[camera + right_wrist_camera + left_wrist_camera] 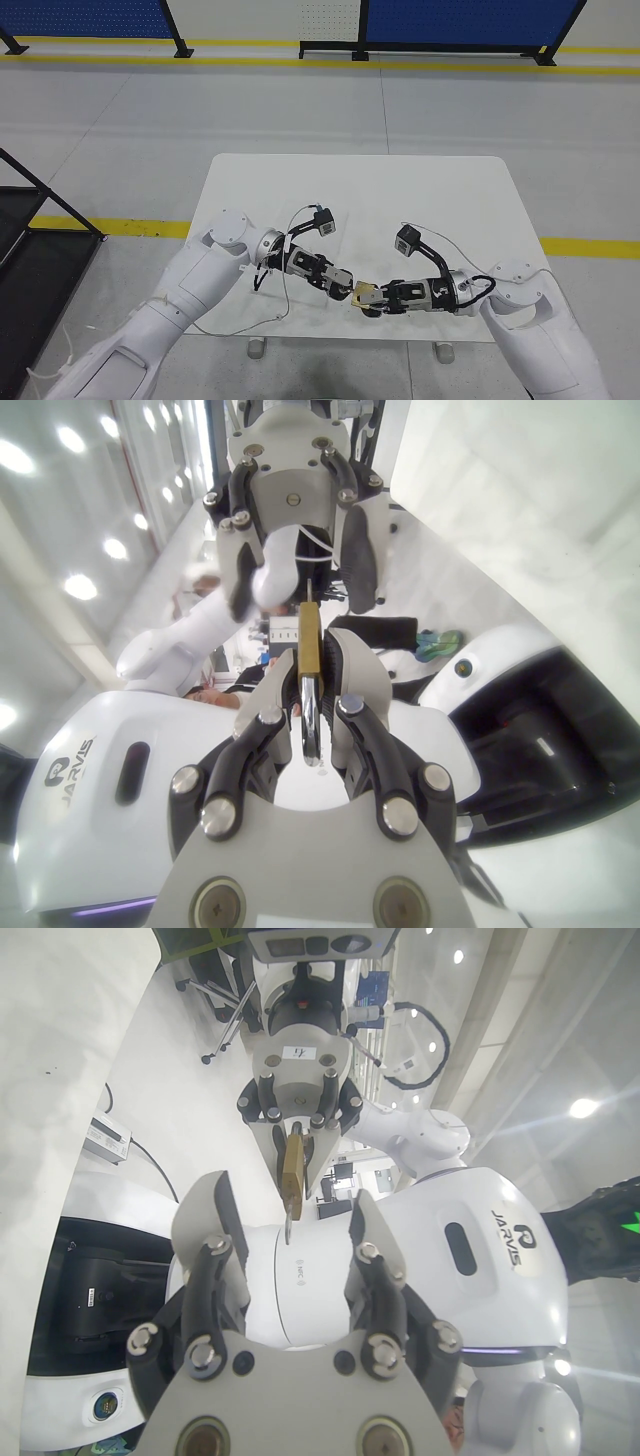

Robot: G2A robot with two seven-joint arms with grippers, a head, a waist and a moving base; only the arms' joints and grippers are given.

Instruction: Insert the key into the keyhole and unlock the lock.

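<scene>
From above, my right hand is clenched on the brass lock, with the white tabletop below the lock. My left hand sits just beside the lock, on the side opposite my right hand.

In my left wrist view, my left hand is released, its fingers spread wide to either side of the lock's near end and touching nothing. The silver key sticks out of that end of the lock.

In my right wrist view, my right hand grips the lock by its flat sides. The steel shackle runs back from the lock between my fingers. The key shows just past the lock's far end.
</scene>
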